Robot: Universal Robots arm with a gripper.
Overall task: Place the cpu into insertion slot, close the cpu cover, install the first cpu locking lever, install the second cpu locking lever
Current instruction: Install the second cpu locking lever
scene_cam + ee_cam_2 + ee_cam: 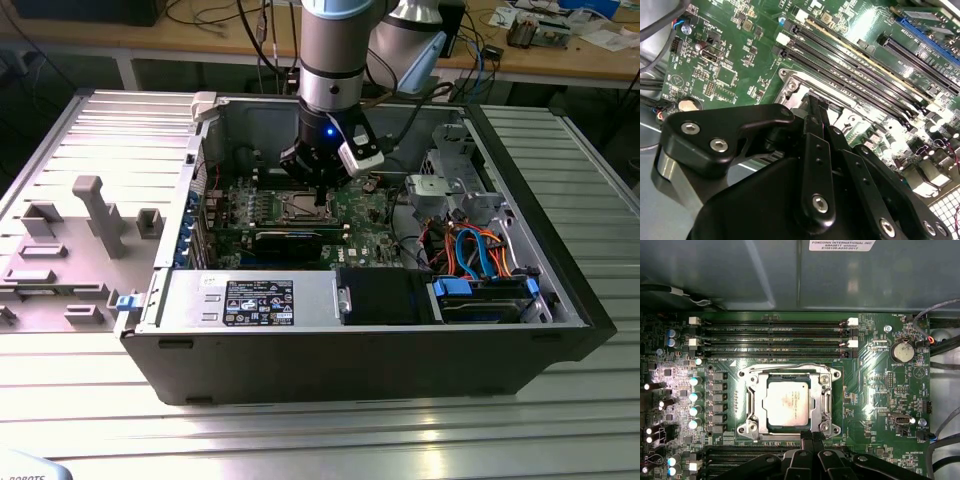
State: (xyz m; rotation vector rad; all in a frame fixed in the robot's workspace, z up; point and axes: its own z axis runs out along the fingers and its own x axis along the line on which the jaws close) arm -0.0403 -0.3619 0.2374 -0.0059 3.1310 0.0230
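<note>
The cpu [786, 402], a silvery square chip, lies flat in the insertion slot [790, 435] on the green board. The cpu cover [756, 400], a metal frame, lies down around the chip. My gripper [811, 436] is shut, its two black fingers pressed together with the tips at the socket's edge, beside the chip. In the second wrist view the gripper [815, 106] points down onto the socket's metal frame [790, 86]. The exterior view has the gripper [322, 203] low over the insertion slot [300, 208] inside the open computer case. I cannot tell whether the tips touch a lever.
Memory slots [775, 337] run beside the socket, and capacitors [695, 396] line another side. A long black card [290, 241] sits just in front of the socket. Case walls [250, 125] surround the board; drive bays and cables [480, 255] fill the exterior view's right.
</note>
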